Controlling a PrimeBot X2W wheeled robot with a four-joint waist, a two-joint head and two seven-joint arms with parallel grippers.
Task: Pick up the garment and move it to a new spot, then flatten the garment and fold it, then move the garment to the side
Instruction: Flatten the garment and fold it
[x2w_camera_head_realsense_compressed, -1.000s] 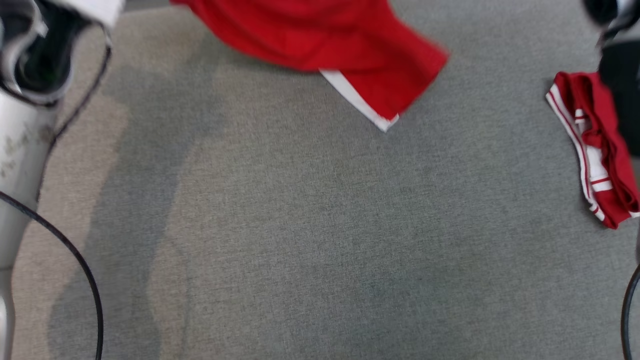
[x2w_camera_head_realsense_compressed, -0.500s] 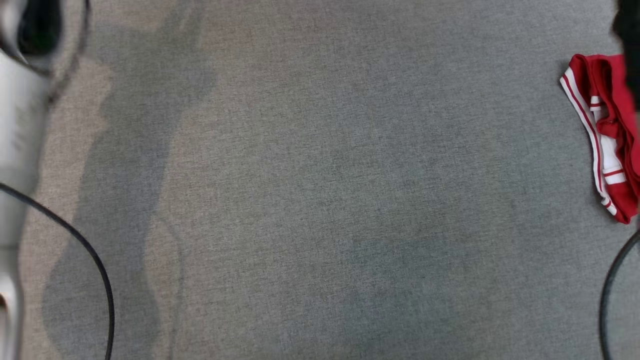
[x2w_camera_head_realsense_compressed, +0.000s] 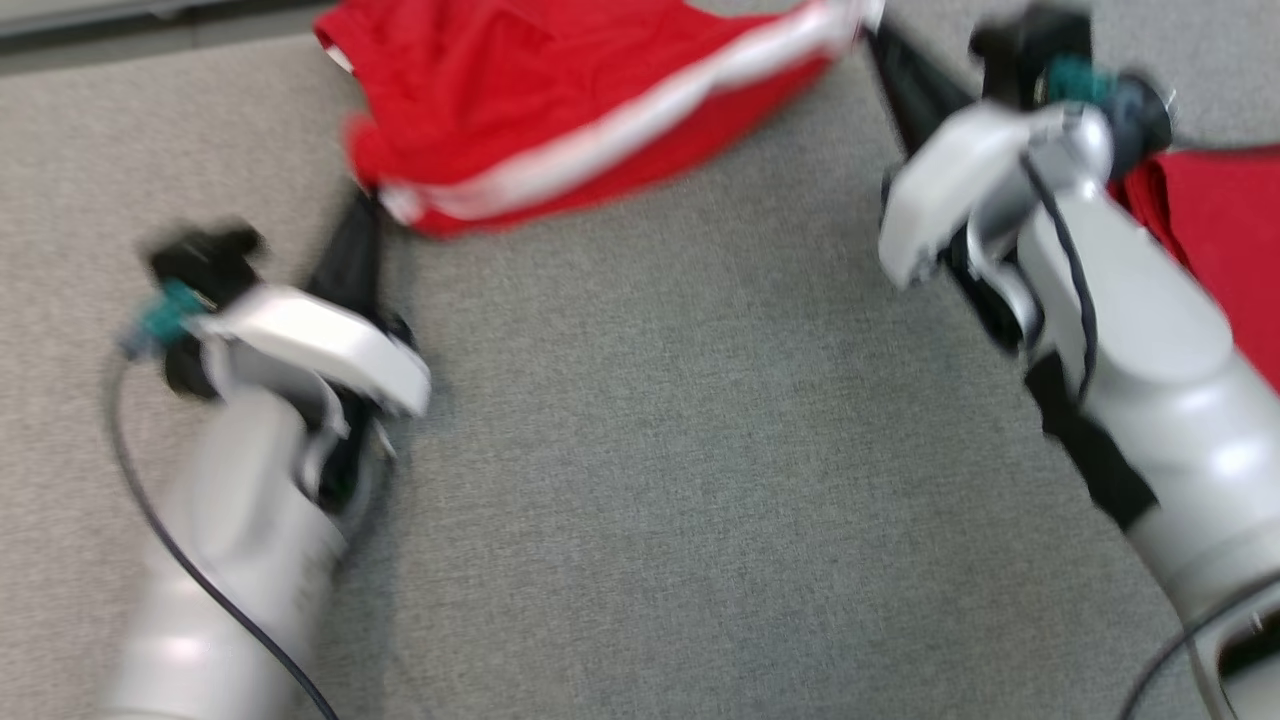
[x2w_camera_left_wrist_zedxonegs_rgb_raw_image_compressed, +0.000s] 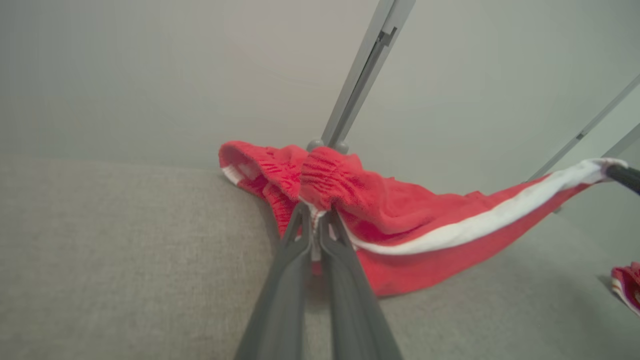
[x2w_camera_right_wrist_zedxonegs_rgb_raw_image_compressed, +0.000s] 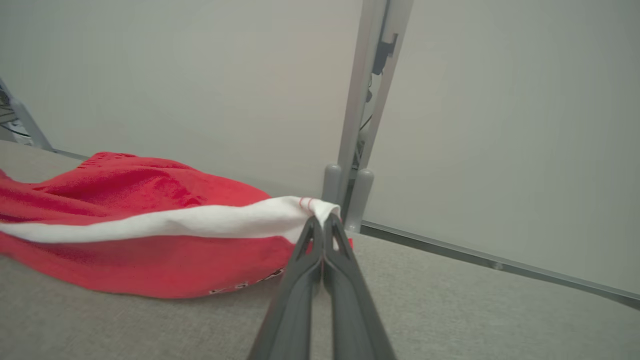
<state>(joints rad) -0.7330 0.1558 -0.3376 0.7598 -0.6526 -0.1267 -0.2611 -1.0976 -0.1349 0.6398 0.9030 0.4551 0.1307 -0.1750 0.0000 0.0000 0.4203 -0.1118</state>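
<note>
Grey desk (x2w_camera_head_realsense_compressed: 650, 450), red white-striped garment (x2w_camera_head_realsense_compressed: 560, 110) at 12 o'clock; left tool (x2w_camera_left_wrist_zedxonegs_rgb_raw_image_compressed: 314, 212) and right tool (x2w_camera_right_wrist_zedxonegs_rgb_raw_image_compressed: 322, 220) clamp its ends.

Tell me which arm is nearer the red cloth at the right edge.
Right. The right arm passes over the cloth; the left arm is far across, gripping the garment.

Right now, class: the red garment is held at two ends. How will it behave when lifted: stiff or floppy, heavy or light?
Probably floppy: the red garment sags between left hand and right hand. Likely light: fingertip pinches hold its edge up. It may bunch; folds gather at the left hand.
</note>
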